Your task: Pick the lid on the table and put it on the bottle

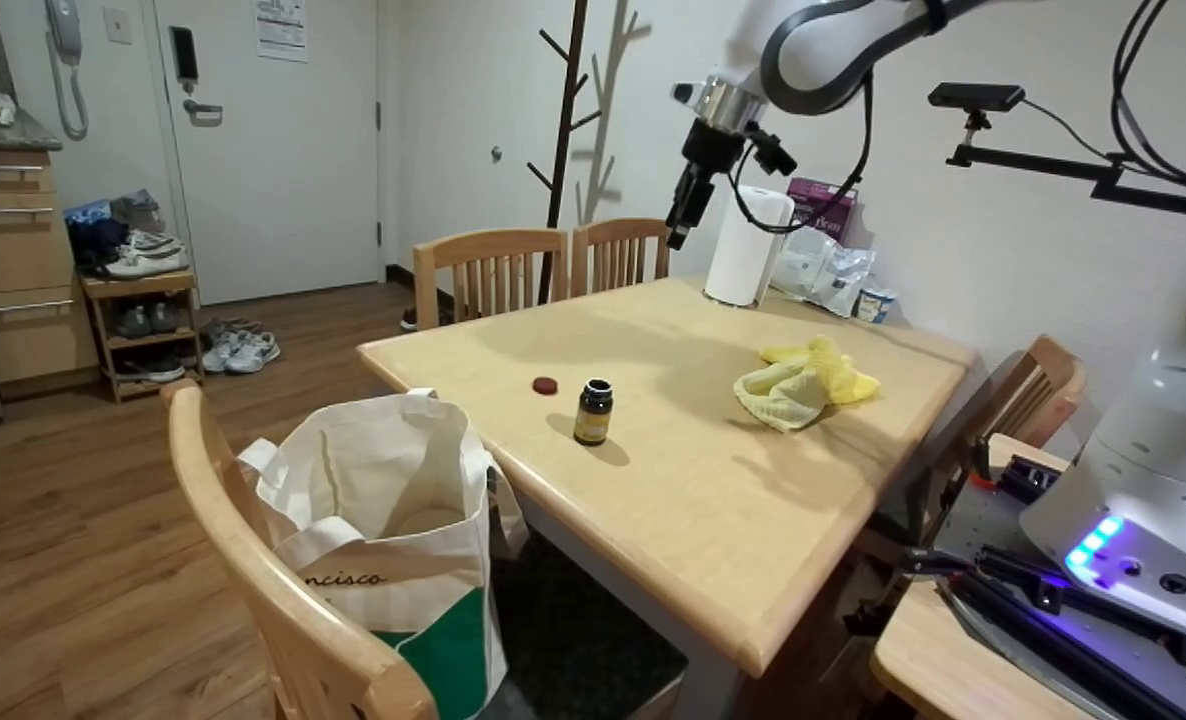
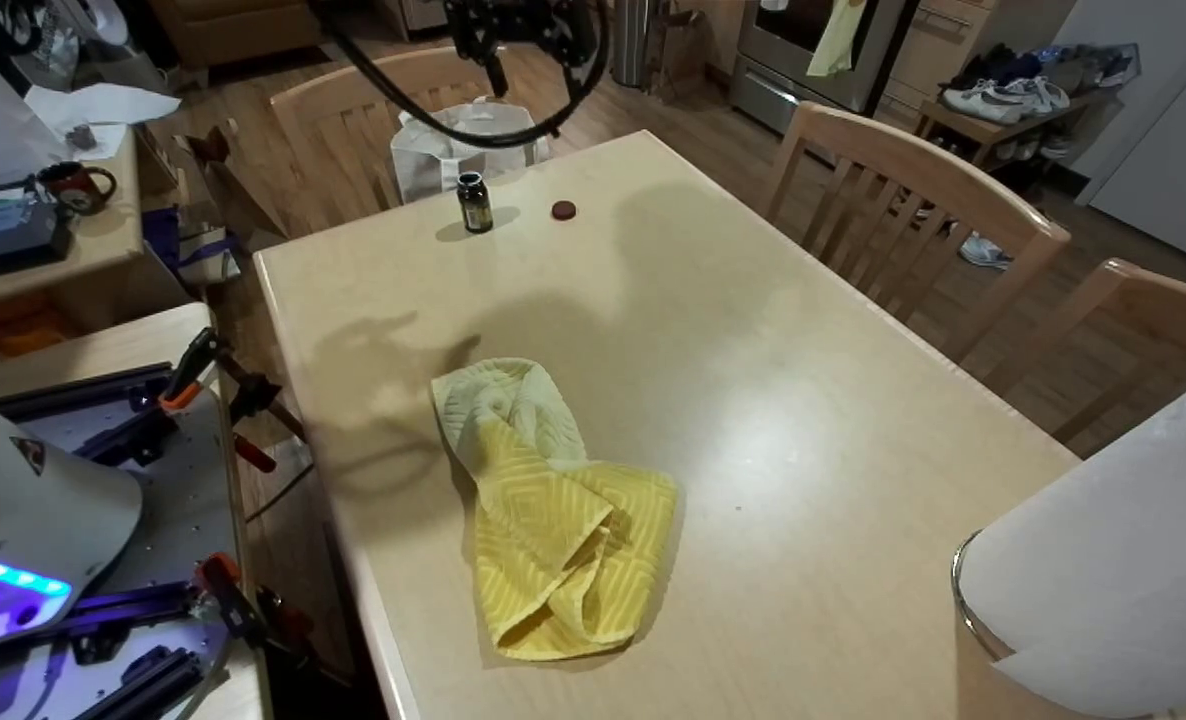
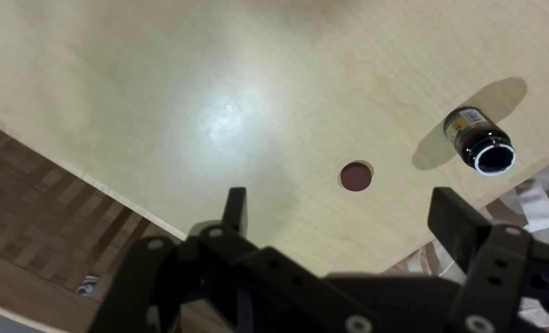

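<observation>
- Lying flat on the bench (image 1: 703, 500), near the bottle (image 1: 593, 418), is the dark-red lid (image 1: 545, 386).
- The bottle is standing upright, uncapped.
- The tool (image 3: 340, 212) is hovering above the bench, jaws wide apart.
- A yellow cloth (image 2: 543, 500) is lying farther off.

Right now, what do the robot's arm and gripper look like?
The arm is white, smooth and rounded, with a thick dark cable curling beside it and blue lights glowing low down. Near its end is a shiny silver band. The gripper is black, with two blocky fingers and round, pale bolt heads.
</observation>
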Motion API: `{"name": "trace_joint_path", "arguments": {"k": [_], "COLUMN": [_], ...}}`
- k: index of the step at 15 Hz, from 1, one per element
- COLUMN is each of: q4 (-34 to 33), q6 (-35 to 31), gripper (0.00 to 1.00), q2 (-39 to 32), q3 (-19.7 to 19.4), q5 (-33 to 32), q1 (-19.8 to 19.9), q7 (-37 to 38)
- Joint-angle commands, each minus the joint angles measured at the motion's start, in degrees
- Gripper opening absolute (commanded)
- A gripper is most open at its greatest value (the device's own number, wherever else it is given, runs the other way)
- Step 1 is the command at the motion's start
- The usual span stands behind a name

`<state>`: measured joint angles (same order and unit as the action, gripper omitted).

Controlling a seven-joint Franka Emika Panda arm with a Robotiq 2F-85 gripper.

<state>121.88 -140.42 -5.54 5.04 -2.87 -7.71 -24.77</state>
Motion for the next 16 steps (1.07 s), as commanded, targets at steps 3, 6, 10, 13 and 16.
{"name": "trace_joint_path", "arguments": {"k": [3,6,10,13,16], "q4": [-21.4,-30.2,-37.7,-35.9,-37.3], "q6": [10.9,17.4,24.1,21.9,21.8], "gripper": [1.0,1.0,1.0,1.0,1.0], "q2": [-16.0,-23.3,-29.7,-29.4,-30.3], "q3": [4.7,6.6,7.8,7.0,7.0], "q5": [-3.9,-4.4,-4.5,-3.5,-3.3], "q1": [-1.0,-1.4,-0.6,-1.4,-1.0], "q7": [-8.5,-14.2,-25.3,-22.9,-24.0]}}
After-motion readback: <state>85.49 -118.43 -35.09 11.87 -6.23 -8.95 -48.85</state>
